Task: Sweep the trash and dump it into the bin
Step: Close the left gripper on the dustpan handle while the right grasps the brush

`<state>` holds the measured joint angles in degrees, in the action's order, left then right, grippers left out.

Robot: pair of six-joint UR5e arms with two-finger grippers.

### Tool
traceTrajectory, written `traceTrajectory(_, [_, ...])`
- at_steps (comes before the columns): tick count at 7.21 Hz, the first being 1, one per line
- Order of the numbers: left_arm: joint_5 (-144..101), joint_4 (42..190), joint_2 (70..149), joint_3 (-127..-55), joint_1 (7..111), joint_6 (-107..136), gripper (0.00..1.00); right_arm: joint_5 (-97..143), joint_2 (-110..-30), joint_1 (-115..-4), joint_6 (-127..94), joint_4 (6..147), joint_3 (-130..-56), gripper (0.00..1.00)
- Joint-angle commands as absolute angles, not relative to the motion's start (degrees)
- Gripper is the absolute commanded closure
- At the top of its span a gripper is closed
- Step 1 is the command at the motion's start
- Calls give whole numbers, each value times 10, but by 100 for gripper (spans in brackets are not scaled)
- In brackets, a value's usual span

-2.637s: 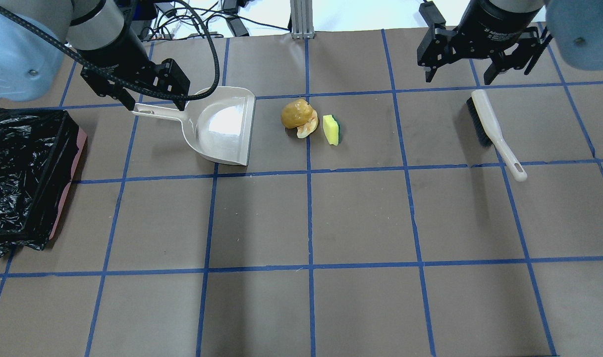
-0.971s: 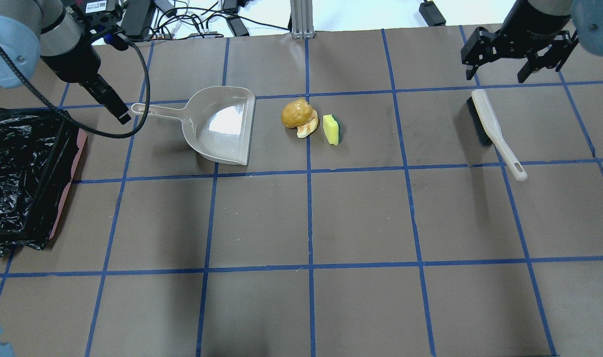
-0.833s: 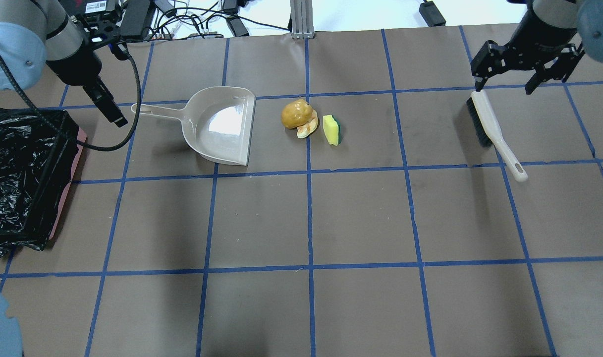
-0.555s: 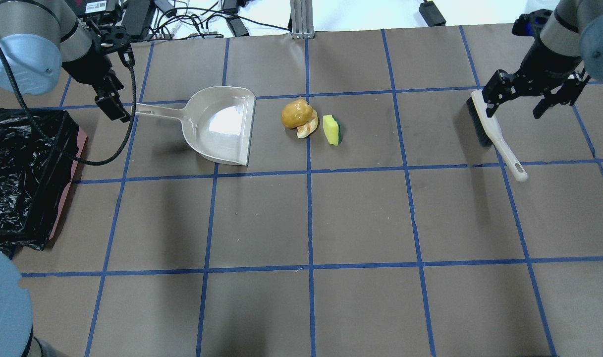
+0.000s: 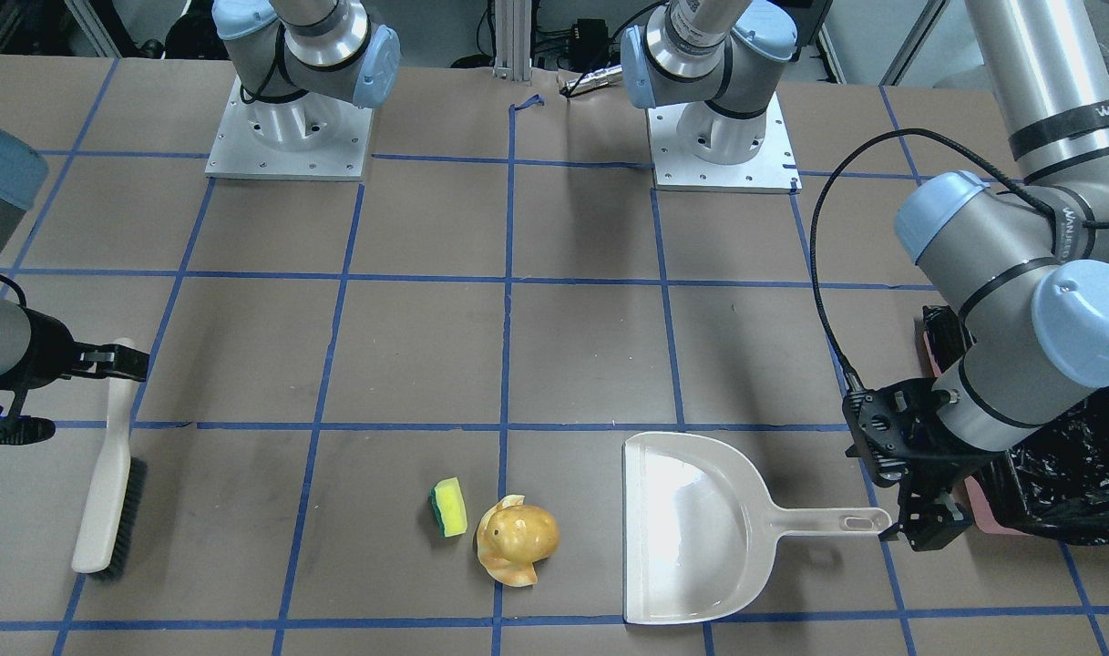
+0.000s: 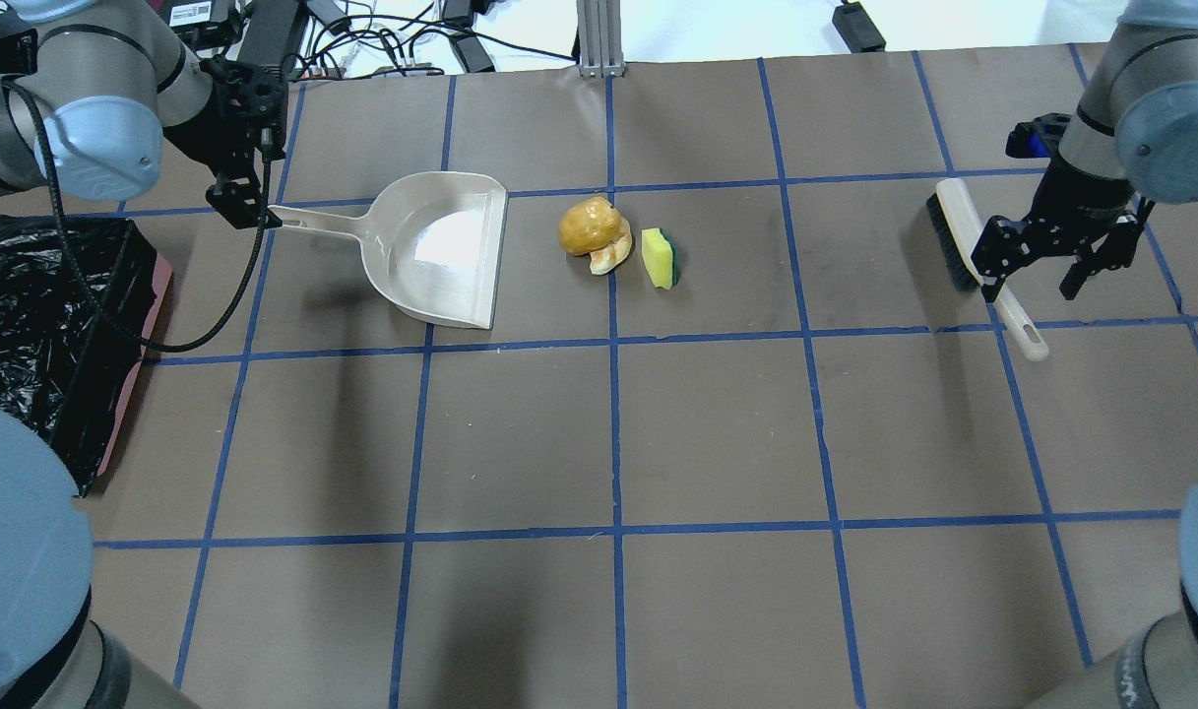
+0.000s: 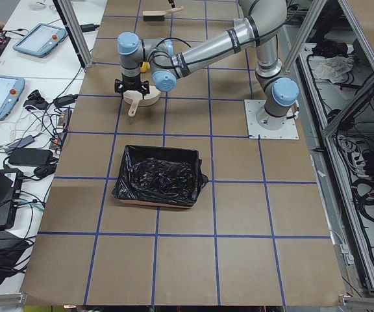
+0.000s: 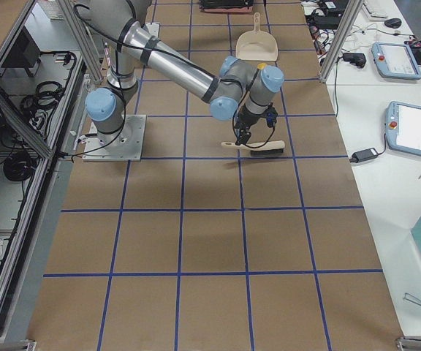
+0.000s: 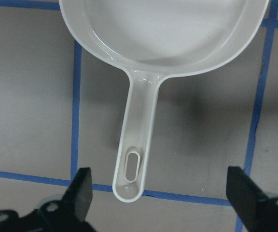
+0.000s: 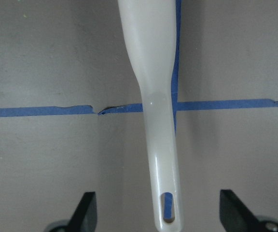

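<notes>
Plainly each handle's long axis runs straight under its pincer: the dustpan (image 9: 136,140) handle end lies below the wide-open, empty left pincer (image 9: 160,191); the brush (image 10: 153,72) handle likewise below the wide-open, empty right pincer (image 10: 160,207); trash (image 6: 599,236) sits between both tools near the tabletop's (image 6: 717,433) far edge; bin (image 6: 28,325) at its left edge.

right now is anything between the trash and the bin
Yes: the dustpan lies between them, open edge toward the trash, handle toward the bin, with the open left gripper above the handle's end.

Beige dustpan (image 6: 441,251), yellow-green sponge (image 6: 658,258), tan lump (image 6: 584,225), black-lined pink bin (image 6: 144,340), blue-gridded brown table (image 6: 717,433)
</notes>
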<state>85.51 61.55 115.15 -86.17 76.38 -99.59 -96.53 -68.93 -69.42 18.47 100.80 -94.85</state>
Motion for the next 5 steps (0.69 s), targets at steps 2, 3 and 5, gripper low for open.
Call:
traceTrajectory(2, [851, 603, 1188, -855, 779, -1001, 1, -973, -659, -686, 190, 1000, -953, 12])
traceTrajectory(3, [859, 606, 1193, -856, 790, -996, 1, -990, -660, -686, 193, 999, -961, 14])
traceTrajectory(5, [902, 633, 1198, -855, 792, -998, 0, -1005, -661, -686, 194, 997, -962, 35])
